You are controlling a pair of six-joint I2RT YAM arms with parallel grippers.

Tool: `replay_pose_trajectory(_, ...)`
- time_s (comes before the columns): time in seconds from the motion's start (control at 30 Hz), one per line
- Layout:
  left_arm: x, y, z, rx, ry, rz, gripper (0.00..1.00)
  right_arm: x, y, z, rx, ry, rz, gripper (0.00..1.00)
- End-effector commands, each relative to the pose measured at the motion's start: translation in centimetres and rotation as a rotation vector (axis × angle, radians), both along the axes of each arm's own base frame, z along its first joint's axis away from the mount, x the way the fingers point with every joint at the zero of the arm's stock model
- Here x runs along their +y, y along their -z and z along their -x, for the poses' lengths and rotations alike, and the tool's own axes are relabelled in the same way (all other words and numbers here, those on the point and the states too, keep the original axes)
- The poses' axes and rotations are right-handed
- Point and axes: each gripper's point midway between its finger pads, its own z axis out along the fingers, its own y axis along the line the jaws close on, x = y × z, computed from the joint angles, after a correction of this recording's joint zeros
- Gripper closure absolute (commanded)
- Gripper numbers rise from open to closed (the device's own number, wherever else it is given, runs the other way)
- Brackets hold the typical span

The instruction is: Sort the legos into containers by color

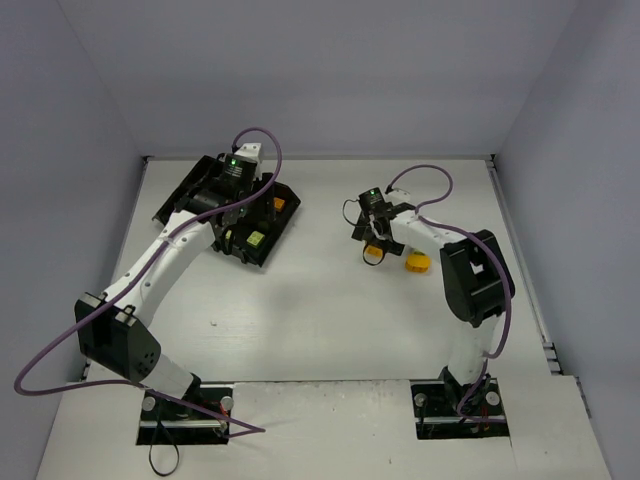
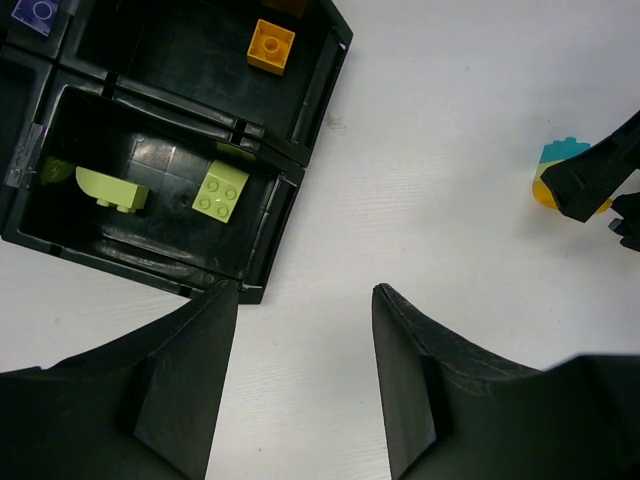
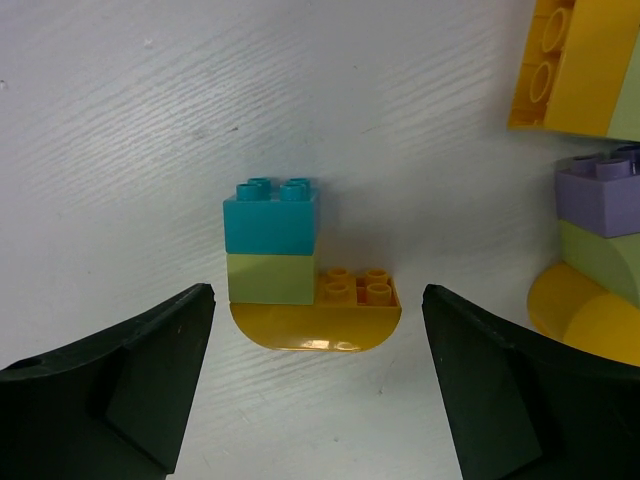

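Right gripper (image 3: 317,296), jaws spread wide and empty, straddling a lego stack (image 3: 270,250) on the table (image 3: 150,120): teal on yellow-green on curved orange. Left gripper (image 2: 305,290), jaws parted and empty, beside the black tray (image 2: 262,240); two yellow-green bricks (image 2: 222,190) in one compartment, an orange brick (image 2: 271,45) in the next.

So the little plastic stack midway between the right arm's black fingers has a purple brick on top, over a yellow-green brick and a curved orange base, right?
No: the right wrist view shows that top plastic brick is teal, not purple. It does sit over the yellow-green brick and curved orange base.
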Motion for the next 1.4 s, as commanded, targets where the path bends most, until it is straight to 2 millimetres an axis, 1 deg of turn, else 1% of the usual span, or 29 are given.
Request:
replay_pose_trajectory(0.0,-1.0,-2.5,-0.8,-0.077,0.006,0.053,0.50,0.6,-0.5,-0.7,-0.013,0.012,-0.011,0.18)
replay_pose_trajectory(0.27,-1.1,-2.3,-0.9,-0.070,0.007,0.054,0.50,0.6,1.3,-1.1,0.017,0.004,0.019,0.19)
replay_pose_trajectory(0.37,-1.0,-2.2,-0.8,-0.068,0.009,0.051,0.50,0.6,1.7,-1.1,0.024,0.001,0.025,0.21)
replay_pose_trajectory(0.47,-0.8,-2.1,-0.6,-0.066,0.003,0.048,0.50,0.4,2.0,-0.9,0.034,-0.003,0.033,0.25)
replay_pose_trajectory(0.5,-0.8,-1.9,-0.5,-0.061,0.005,0.047,0.50,0.4,2.0,-0.8,0.035,-0.005,0.033,0.29)
replay_pose_trajectory(0.53,-0.8,-1.9,-0.5,-0.063,0.002,0.048,0.50,0.3,2.1,-0.6,0.041,-0.005,0.031,0.31)
replay_pose_trajectory(0.57,-0.8,-1.9,-0.4,-0.061,0.002,0.049,0.50,0.4,2.0,-0.5,0.039,-0.009,0.029,0.38)
replay_pose_trajectory(0.67,-0.7,-2.0,-0.4,-0.064,0.001,0.050,0.50,0.4,1.8,-0.1,0.037,-0.031,0.035,0.51)
replay_pose_trajectory(0.7,-0.8,-1.9,-0.4,-0.062,0.004,0.051,0.50,0.4,1.6,0.0,0.036,-0.052,0.047,0.66)
replay_pose_trajectory(0.73,-0.9,-1.9,-0.4,-0.062,0.008,0.052,0.50,0.5,1.4,-0.1,0.031,-0.068,0.052,0.74)
replay_pose_trajectory(0.77,-0.9,-2.1,-0.5,-0.065,0.010,0.057,0.50,0.8,0.8,-0.1,0.011,-0.093,0.052,0.80)
replay_pose_trajectory(0.8,-1.1,-2.1,-0.5,-0.064,0.018,0.063,0.50,1.1,0.4,-0.2,-0.006,-0.117,0.057,0.93)
replay_pose_trajectory(0.83,-1.6,-2.2,-0.5,-0.065,0.036,0.077,0.50,1.7,-0.7,-0.4,-0.051,-0.184,0.065,1.00)
replay_pose_trajectory(0.87,-1.6,-2.3,-0.6,-0.071,0.036,0.078,0.50,2.2,-1.2,-0.4,-0.073,-0.221,0.073,1.00)
replay_pose_trajectory(0.9,-2.3,-2.5,-0.3,-0.065,0.070,0.104,0.50,2.5,-1.9,-0.4,-0.098,-0.260,0.080,1.00)
replay_pose_trajectory(0.93,-2.7,-2.5,-0.3,-0.064,0.090,0.117,0.50,2.8,-2.6,-0.4,-0.121,-0.338,0.111,1.00)
replay_pose_trajectory(0.97,-3.2,-2.6,-0.2,-0.063,0.109,0.133,0.50,3.3,-4.1,-0.5,-0.178,-0.375,0.108,1.00)
replay_pose_trajectory(1.0,-3.7,-2.9,-0.3,-0.071,0.132,0.154,0.50,4.2,-4.8,-0.2,-0.203,-0.431,0.107,1.00)
replay_pose_trajectory(1.03,-4.8,-3.1,0.2,-0.060,0.185,0.192,0.50,4.9,-5.7,-0.1,-0.237,-0.487,0.108,1.00)
replay_pose_trajectory(1.07,-5.3,-3.1,0.3,-0.057,0.213,0.209,0.50,5.8,-8.3,-0.4,-0.332,-0.565,0.125,1.00)
replay_pose_trajectory(1.1,-5.9,-3.6,0.3,-0.067,0.239,0.233,0.50,6.7,-8.4,0.7,-0.349,-0.638,0.117,1.00)
replay_pose_trajectory(1.13,-6.9,-3.9,0.9,-0.058,0.295,0.273,0.50,7.4,-9.3,1.1,-0.384,-0.696,0.113,1.00)
replay_pose_trajectory(1.17,-7.6,-4.2,1.0,-0.061,0.326,0.298,0.50,7.9,-12.0,1.2,-0.477,-0.761,0.118,1.00)
replay_pose_trajectory(1.2,-8.1,-4.5,1.2,-0.059,0.352,0.318,0.50,8.2,-12.1,2.0,-0.498,-0.808,0.111,1.00)
replay_pose_trajectory(1.23,-8.9,-4.9,1.8,-0.048,0.398,0.358,0.50,9.0,-14.7,2.6,-0.586,-0.855,0.070,1.00)
replay_pose_trajectory(1.27,-9.4,-5.1,1.9,-0.048,0.424,0.380,0.50,9.2,-15.4,3.1,-0.622,-0.919,0.084,1.00)
replay_pose_trajectory(1.3,-9.9,-5.4,2.2,-0.046,0.448,0.398,0.50,9.9,-15.6,4.2,-0.644,-0.990,0.057,1.00)
replay_pose_trajectory(1.33,-10.2,-5.7,2.4,-0.042,0.462,0.419,0.50,10.1,-16.3,4.5,-0.670,-1.018,0.054,1.00)
replay_pose_trajectory(1.37,-10.8,-6.2,2.7,-0.044,0.502,0.452,0.50,10.2,-17.7,4.8,-0.709,-1.031,0.050,1.00)
